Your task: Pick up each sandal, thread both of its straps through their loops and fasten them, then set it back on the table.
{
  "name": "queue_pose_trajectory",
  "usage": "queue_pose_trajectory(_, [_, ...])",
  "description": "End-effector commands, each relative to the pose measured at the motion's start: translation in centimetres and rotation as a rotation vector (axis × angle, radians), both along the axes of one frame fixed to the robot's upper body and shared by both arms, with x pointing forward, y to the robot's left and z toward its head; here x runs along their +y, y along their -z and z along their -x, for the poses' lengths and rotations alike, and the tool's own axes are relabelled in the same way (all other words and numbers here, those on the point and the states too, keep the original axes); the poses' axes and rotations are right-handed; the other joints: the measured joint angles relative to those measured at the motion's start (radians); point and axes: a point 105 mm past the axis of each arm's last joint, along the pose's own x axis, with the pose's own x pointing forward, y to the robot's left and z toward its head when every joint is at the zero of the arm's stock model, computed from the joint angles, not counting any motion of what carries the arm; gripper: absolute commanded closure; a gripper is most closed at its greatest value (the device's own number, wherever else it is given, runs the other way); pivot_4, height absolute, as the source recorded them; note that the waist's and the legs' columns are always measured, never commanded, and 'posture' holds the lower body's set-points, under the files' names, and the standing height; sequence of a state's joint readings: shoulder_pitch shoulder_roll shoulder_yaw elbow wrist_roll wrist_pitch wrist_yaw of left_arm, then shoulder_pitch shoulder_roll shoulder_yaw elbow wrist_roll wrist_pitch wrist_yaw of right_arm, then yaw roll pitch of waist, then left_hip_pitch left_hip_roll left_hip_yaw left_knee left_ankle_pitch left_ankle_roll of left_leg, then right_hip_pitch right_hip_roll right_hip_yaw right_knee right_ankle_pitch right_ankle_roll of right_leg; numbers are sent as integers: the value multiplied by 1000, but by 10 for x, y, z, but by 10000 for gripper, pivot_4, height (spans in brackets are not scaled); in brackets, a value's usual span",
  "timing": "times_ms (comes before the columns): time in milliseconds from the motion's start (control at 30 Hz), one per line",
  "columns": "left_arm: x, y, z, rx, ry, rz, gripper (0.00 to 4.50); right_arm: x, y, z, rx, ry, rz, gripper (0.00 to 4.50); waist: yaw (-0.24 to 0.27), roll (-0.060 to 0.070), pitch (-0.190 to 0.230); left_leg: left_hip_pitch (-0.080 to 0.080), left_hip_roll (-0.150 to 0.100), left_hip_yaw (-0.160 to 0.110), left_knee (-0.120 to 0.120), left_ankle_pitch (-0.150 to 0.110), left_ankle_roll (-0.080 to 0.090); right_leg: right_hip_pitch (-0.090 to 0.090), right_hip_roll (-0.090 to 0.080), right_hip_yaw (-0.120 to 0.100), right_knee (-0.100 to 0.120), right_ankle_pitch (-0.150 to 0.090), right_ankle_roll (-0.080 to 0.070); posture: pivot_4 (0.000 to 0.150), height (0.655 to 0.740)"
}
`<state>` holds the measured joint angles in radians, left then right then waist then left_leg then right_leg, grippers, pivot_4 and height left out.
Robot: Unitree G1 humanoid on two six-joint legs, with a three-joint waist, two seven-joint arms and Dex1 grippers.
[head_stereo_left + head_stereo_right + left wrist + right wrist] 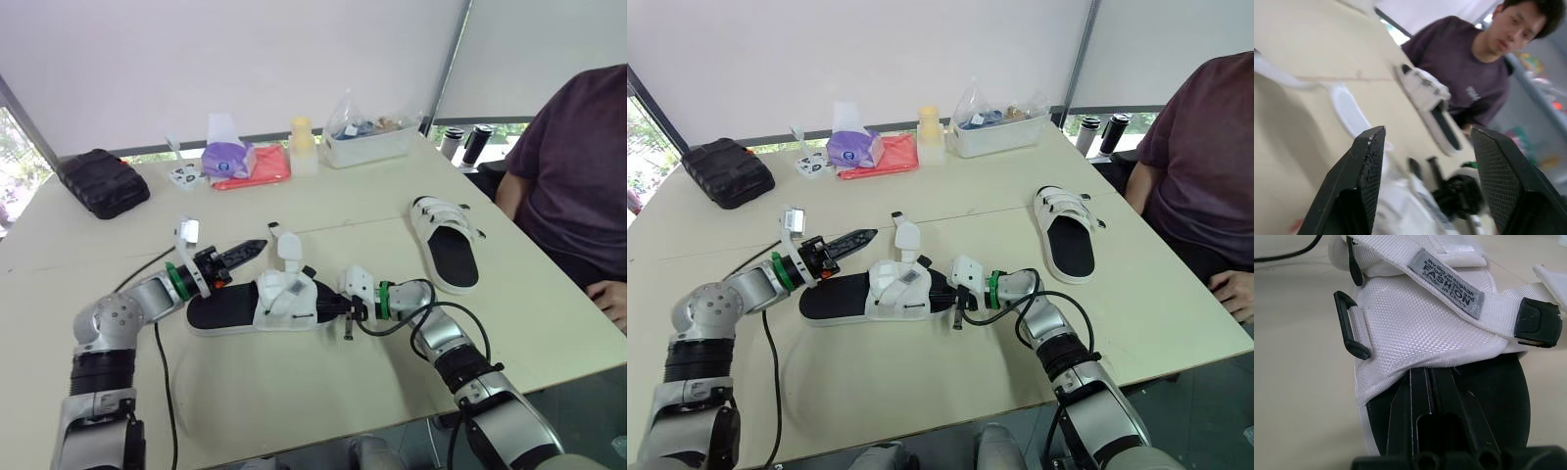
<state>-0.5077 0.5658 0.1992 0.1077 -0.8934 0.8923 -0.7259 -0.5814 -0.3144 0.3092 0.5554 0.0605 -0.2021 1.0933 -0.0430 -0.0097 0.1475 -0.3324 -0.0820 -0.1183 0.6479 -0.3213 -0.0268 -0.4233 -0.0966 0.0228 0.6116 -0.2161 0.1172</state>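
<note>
Second white sandal (446,240) and black pouch (103,181) on beige table (294,392), white-strapped black-soled sandal (265,304) lying left-to-right, toe toward right hand (338,307), its grip untellable, left hand (245,251) released nearby

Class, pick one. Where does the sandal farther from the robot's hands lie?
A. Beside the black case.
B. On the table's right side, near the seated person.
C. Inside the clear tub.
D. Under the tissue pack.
B: the second sandal lies flat on the table, on the robot's right, close to the person.
</note>
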Motion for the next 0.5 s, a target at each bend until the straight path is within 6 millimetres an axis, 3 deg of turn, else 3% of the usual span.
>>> queue_pose_trajectory(33, [-28,-24,10,-187,182,-169,16133,-14,58,17,176,17,182,45000,1,0,0,0,0,0,0,0,0,0,0,0,0,0,0,1500,7400])
queue_pose_trajectory(233, [-52,-30,5,-301,403,-333,16133,-9,59,17,178,7,182,45000,-3,0,0,1,1,1,0,0,0,1,1,0,0,0,0,1500,7400])
queue_pose_trajectory(500, [-67,-3,-29,-237,546,-408,16133,-3,61,18,179,4,171,45000,-5,-1,0,2,5,2,0,0,0,1,7,0,0,1,-1,1500,7400])
